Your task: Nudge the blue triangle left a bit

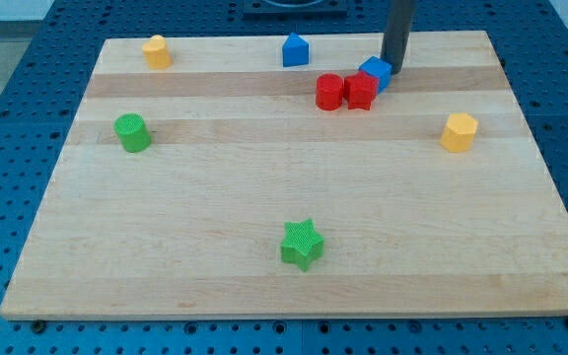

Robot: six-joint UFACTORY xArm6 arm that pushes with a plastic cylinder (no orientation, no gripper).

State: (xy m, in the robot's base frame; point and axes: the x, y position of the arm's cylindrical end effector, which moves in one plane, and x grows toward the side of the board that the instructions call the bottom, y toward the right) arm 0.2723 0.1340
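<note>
The blue triangle [295, 49], a pointed blue block, stands near the view's top edge of the wooden board [264, 227], a little left of centre. My tip [393, 67] is at the lower end of the dark rod, well to the triangle's right. It rests against the right side of a blue cube [374, 71]. The cube touches a red block [361, 90], which sits beside a second red block [329, 92]. The tip is apart from the blue triangle.
A yellow block [156, 50] stands at the top left and a green cylinder [131, 132] at the left. A yellow hexagonal block [459, 132] is at the right. A green star [302, 244] is near the bottom centre.
</note>
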